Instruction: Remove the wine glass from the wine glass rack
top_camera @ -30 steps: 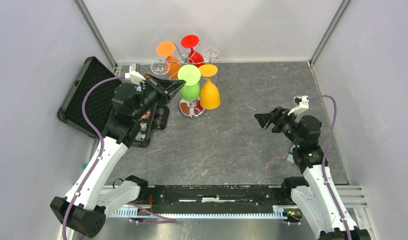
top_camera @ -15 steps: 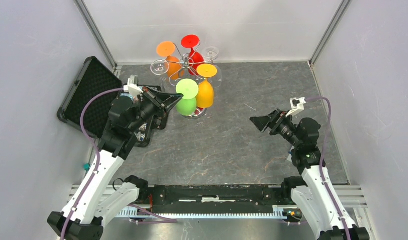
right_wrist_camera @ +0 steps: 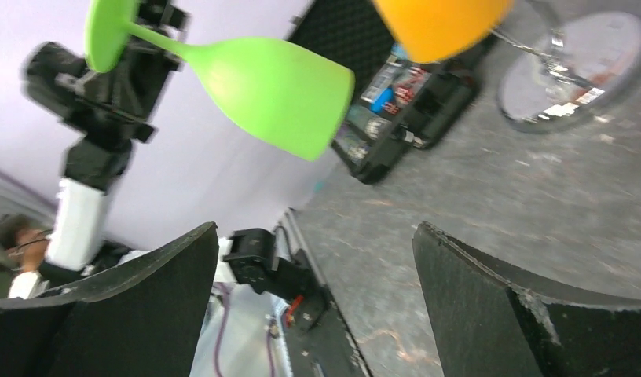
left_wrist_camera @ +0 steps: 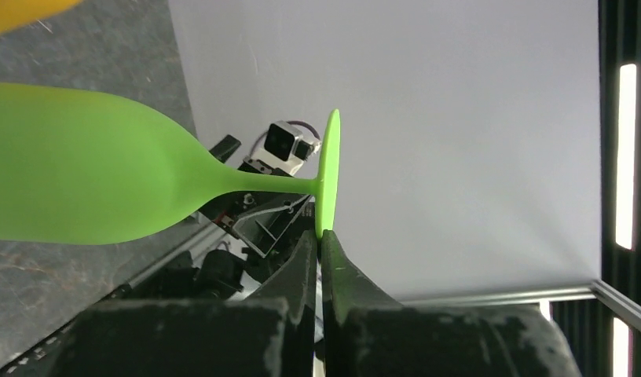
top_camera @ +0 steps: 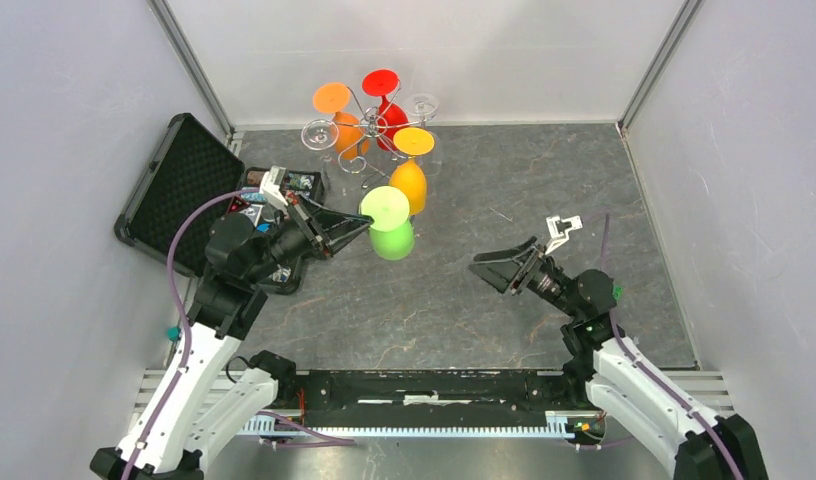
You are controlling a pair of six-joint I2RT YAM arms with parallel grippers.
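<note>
My left gripper (top_camera: 361, 226) (left_wrist_camera: 321, 234) is shut on the rim of the green wine glass's foot (top_camera: 386, 208). The green wine glass (top_camera: 394, 242) (left_wrist_camera: 89, 188) (right_wrist_camera: 262, 82) hangs in the air just in front of the wine glass rack (top_camera: 370, 122), apart from its arms. The rack's round mirrored base (right_wrist_camera: 573, 71) shows in the right wrist view. Orange (top_camera: 333, 98), red (top_camera: 381, 83), yellow (top_camera: 411, 185) and clear (top_camera: 320, 134) glasses hang on the rack. My right gripper (top_camera: 489, 270) (right_wrist_camera: 315, 228) stands open and empty, right of the green glass and pointing at it.
An open black case (top_camera: 179, 190) with small items lies at the left, under my left arm. Grey walls close in the back and both sides. Bare stone-patterned tabletop (top_camera: 544, 180) lies right of the rack.
My left gripper has drawn the green glass off the rack, toward the front. My right arm has swung left and toward the front, its jaws wider.
</note>
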